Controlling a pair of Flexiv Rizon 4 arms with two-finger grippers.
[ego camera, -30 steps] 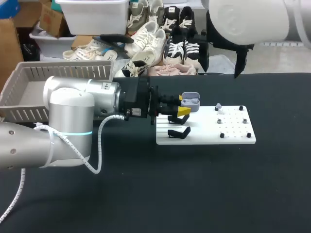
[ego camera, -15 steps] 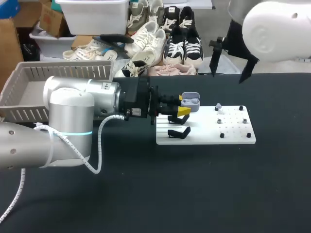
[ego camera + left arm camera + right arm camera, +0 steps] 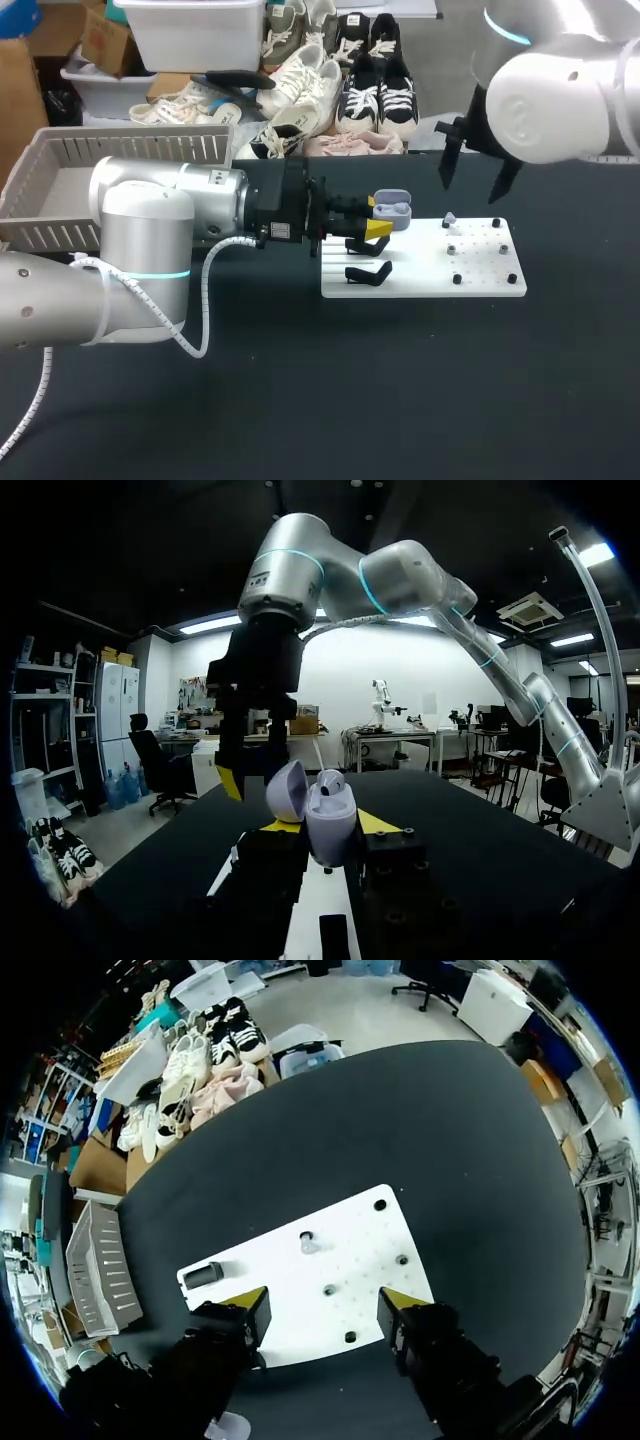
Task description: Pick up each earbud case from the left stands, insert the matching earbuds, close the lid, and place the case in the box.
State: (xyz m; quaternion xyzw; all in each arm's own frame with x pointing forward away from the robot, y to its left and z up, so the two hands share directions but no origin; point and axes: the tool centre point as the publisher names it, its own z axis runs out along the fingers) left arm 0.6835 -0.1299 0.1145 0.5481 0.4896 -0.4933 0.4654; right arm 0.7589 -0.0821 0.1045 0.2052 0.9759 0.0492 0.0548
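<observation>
Black tabletop [image 3: 300,400]: a white perforated board [image 3: 480,282] lies flat mid-table. Two black stands [image 3: 367,272] sit on its left part, and neither carries a case.

Left gripper [image 3: 330,830]: comes in low from the left, clenched on the lilac earbud case [image 3: 393,211]. It holds the case over the stands at the board's far-left part. The lid [image 3: 288,790] is hinged open and stands up. Something pale sits in one well; I cannot tell whether it is a seated earbud.
- Risk: the case body is small and rounded. An off-centre push while inserting could twist it or slide it out of the pads.
- Risk: the raised lid faces the other arm's approach. A finger brushing it could snap it shut early or lever the case loose.

Small lilac earbud [image 3: 450,218]: lies on the board past the case, among short black pegs [image 3: 457,279].
- Risk: it is tiny and curved, so a pinch slightly off could squirt it away across the board or onto the cloth. A nearby peg could also catch a fingertip on the way down.

Right gripper [image 3: 325,1305]: released and empty, hanging above the board's far edge, apart from the earbud.
- Risk: both arms must meet at the case, so a poor line could knock gripper against gripper.

Grey slatted plastic basket [image 3: 60,190]: far left, behind the left arm.
- Risk: if the case is dropped in with the lid not latched, the earbuds could spill.
</observation>
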